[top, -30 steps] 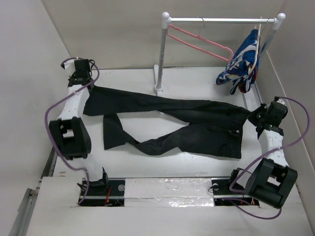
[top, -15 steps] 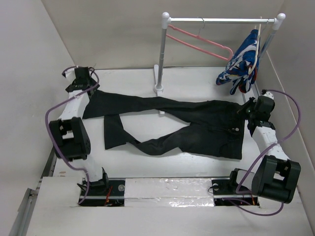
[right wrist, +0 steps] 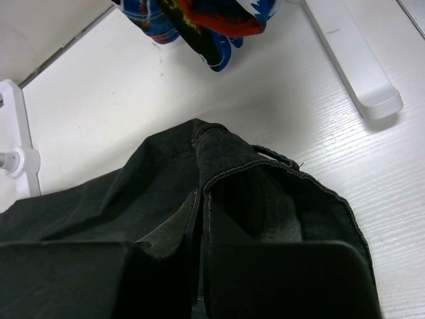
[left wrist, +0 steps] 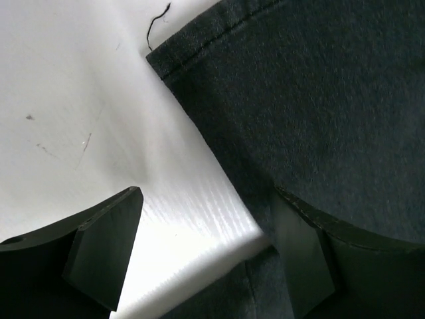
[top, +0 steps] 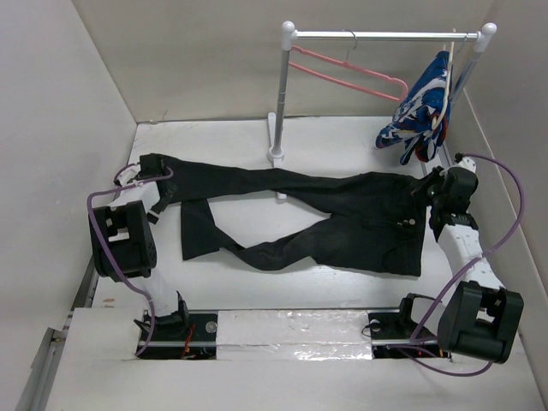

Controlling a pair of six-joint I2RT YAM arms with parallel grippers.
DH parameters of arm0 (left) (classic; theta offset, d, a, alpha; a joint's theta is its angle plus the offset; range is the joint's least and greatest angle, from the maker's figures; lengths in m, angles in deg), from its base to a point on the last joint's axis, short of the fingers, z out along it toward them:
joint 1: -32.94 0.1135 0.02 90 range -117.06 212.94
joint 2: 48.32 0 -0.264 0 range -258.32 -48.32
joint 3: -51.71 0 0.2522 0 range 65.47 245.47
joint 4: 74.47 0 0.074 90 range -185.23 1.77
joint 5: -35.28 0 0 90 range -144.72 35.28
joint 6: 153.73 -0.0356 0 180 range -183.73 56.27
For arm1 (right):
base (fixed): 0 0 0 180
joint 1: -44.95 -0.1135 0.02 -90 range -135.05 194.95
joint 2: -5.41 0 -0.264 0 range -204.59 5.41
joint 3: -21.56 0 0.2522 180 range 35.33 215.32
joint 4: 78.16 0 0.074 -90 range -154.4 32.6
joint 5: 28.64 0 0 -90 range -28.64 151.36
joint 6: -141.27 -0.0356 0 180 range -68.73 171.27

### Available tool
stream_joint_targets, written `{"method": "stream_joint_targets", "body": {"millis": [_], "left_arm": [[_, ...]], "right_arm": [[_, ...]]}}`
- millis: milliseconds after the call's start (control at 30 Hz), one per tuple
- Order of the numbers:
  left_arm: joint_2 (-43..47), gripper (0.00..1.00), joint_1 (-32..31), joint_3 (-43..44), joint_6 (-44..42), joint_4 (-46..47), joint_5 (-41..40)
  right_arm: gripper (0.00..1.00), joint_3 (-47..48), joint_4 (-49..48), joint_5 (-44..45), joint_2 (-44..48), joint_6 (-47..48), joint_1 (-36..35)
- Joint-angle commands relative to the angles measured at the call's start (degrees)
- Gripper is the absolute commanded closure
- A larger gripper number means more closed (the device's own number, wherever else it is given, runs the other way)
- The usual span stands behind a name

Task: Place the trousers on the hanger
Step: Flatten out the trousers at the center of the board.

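The black trousers lie flat on the white table, legs stretched to the left and waist to the right. My left gripper stands open at the far leg's hem; in the left wrist view its fingers straddle the edge of the hem, holding nothing. At the right, my right gripper is shut on the trousers' waistband, its tips pinching the fabric edge. The pink hanger hangs empty from the rail at the back.
A white clothes rack stands at the back, its left post on a foot just behind the trousers. A blue, white and red patterned garment hangs at the rail's right end, close above my right gripper. Walls enclose the table left, right and behind.
My left gripper has opened and let go of the leg hem, then drawn back toward the near side. The right gripper shifted slightly farther back with the waistband, staying shut.
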State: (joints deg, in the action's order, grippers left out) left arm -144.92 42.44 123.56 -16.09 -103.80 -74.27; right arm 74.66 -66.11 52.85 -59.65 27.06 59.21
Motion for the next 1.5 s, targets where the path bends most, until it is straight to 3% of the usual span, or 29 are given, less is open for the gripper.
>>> {"method": "stream_joint_targets", "body": {"millis": [0, 100, 167, 233, 367, 500, 733, 833, 1033, 1167, 1267, 1467], "left_arm": [[-0.6, 0.26, 0.35, -0.08, 4.21, 2.91, -0.93], [-3.24, 0.3, 0.35, 1.32, 4.66, 4.32, -0.49], [-5.35, 0.39, 0.35, 3.34, 4.75, 4.41, -0.23], [-6.58, 0.56, 0.35, 4.14, 4.14, 5.29, 0.3], [-6.59, 1.0, 0.35, 5.98, 3.08, 5.99, -0.48], [-0.81, 1.0, 0.35, 6.78, 0.62, 4.06, -3.73], [25.18, 1.0, 0.35, 4.76, -2.55, 3.89, -6.29], [34.59, 1.0, 0.35, 4.49, -2.72, 2.66, -4.71], [44.99, 1.0, 0.35, 8.97, -6.06, -5.25, -3.39], [47.46, 1.0, 0.35, 8.02, -8.88, -5.87, -3.21], [45.19, 1.0, 0.35, 5.29, -8.0, -4.03, -1.63], [28.77, 1.0, 0.35, 6.15, -5.54, 2.12, -0.14]], "right_arm": [[1.0, 0.57, -3.73, -1.06, 1.86, 0.48, -0.29], [1.0, 0.31, -3.56, -2.12, 2.65, 0.65, -0.29], [1.0, -0.04, -3.21, -1.68, 3.61, 0.74, -0.29], [1.0, -0.66, -3.38, -0.37, 4.06, 0.65, -0.29], [1.0, -0.66, -2.68, -0.36, 4.06, 0.91, 0.33], [1.0, -0.75, -1.1, 1.22, 4.06, 1.44, 0.86], [1.0, -1.36, 3.98, 0.6, 8.01, 2.06, 2.7], [1.0, -1.8, 7.24, 1.48, 13.1, 2.5, 2.7], [1.0, -1.8, 14.61, 3.32, 24.18, 4.34, 3.84], [1.0, -0.84, 14.9, 4.21, 25.07, 5.22, 6.56], [1.0, -0.58, 12.09, 2.54, 17.79, 4.87, 9.45], [1.0, 1.54, 6.12, -4.05, 4.87, 1.81, 16.58]]}}
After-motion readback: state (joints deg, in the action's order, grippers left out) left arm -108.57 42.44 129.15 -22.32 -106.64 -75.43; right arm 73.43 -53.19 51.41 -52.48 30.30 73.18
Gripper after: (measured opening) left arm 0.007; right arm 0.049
